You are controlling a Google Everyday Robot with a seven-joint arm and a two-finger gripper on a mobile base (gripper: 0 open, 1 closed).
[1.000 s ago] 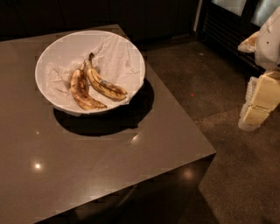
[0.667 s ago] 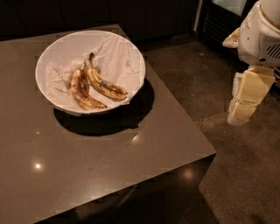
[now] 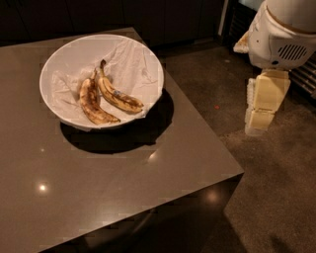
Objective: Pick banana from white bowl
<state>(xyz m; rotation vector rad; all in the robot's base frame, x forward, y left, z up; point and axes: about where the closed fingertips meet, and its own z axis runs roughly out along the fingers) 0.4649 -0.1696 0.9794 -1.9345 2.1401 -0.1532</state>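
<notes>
- My gripper [image 3: 259,118] hangs off the right side of the table [image 3: 123,192], over the floor [image 3: 276,197] and well apart from the white bowl [image 3: 66,57]. It is open.
- The banana [image 3: 119,97] lies inside the white bowl on crumpled white paper [image 3: 133,57]. Its dark stem points toward the far rim, and its small pale sticker faces up mid-length.
- A browner banana [image 3: 93,105] lies just beside it on the left, and their stems almost meet. If I come down even slightly left, I judge I could take the wrong fruit or pinch both.
- The fruit looks overripe, so a hard squeeze could split the skin. A grip near one end could let it swing or slip out.
- The paper lining is loose. If I catch a fold along with the banana, it may lift and drag the other fruit.
- I have to cross the near rim from the right. If I travel too low, I may knock the bowl, and it would probably slide on this smooth top.
- The table is grey-brown and glossy, with small points of reflected light and a dark shadow under the bowl. The bowl sits near the far right edge.
- The room is dim, with dark cabinets [image 3: 148,15] behind and speckled dark flooring to the right.
</notes>
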